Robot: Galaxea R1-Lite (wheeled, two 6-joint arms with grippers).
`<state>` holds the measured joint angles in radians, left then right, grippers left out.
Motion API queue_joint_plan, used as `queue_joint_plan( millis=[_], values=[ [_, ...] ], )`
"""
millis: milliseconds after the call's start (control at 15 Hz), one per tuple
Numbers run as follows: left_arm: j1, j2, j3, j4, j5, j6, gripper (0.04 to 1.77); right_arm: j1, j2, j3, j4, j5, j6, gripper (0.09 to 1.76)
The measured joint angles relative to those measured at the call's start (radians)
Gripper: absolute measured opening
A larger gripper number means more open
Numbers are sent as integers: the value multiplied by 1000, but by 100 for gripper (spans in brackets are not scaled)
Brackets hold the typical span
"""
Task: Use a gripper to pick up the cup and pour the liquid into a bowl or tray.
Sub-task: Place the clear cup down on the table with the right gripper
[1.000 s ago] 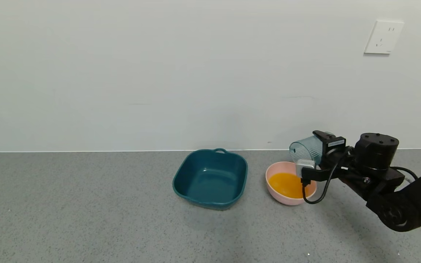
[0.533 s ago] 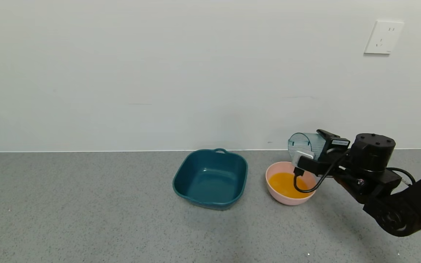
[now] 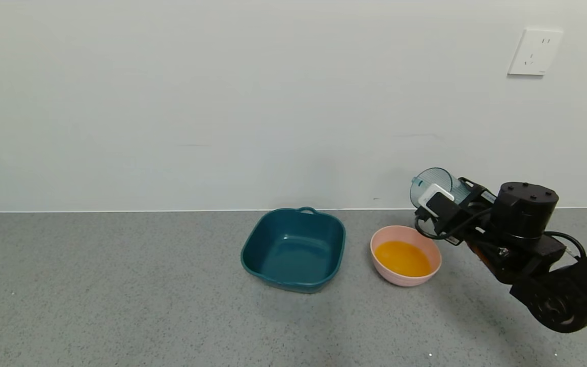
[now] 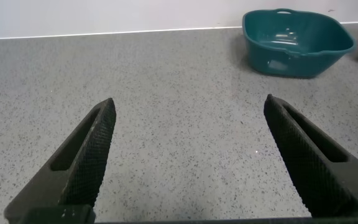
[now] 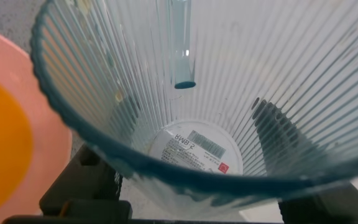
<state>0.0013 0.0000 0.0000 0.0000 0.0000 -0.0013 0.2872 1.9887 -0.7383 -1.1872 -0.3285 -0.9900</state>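
Observation:
My right gripper [image 3: 457,196] is shut on the cup [image 3: 433,184], a ribbed translucent blue-green cup, and holds it tilted in the air just behind and right of the pink bowl [image 3: 382,265]. The cup looks empty; its inside fills the right wrist view [image 5: 216,81], with a label on its base. The orange liquid [image 3: 402,258] lies in the bowl, also at the edge of the right wrist view [image 5: 2,143]. My left gripper [image 4: 188,155] is open and empty over bare counter, out of the head view.
A dark teal square tray [image 3: 294,248] stands empty left of the bowl, also in the left wrist view [image 4: 297,38]. A grey speckled counter [image 3: 120,295] runs to a white wall with a socket [image 3: 534,51] at upper right.
My right gripper has lifted and swung the cup back up, away from the bowl's rim. The cup's mouth now points up and left. The liquid stays in the bowl.

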Motion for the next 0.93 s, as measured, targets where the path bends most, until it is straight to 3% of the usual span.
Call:
queue_joint_plan(
  millis=[400, 933],
  values=[
    [0, 0, 0, 0, 0, 0, 172, -16, -45, 1, 6, -18, 272, 135],
    [0, 0, 0, 0, 0, 0, 172, -139, -40, -7, 15, -16, 682, 135]
  ],
)
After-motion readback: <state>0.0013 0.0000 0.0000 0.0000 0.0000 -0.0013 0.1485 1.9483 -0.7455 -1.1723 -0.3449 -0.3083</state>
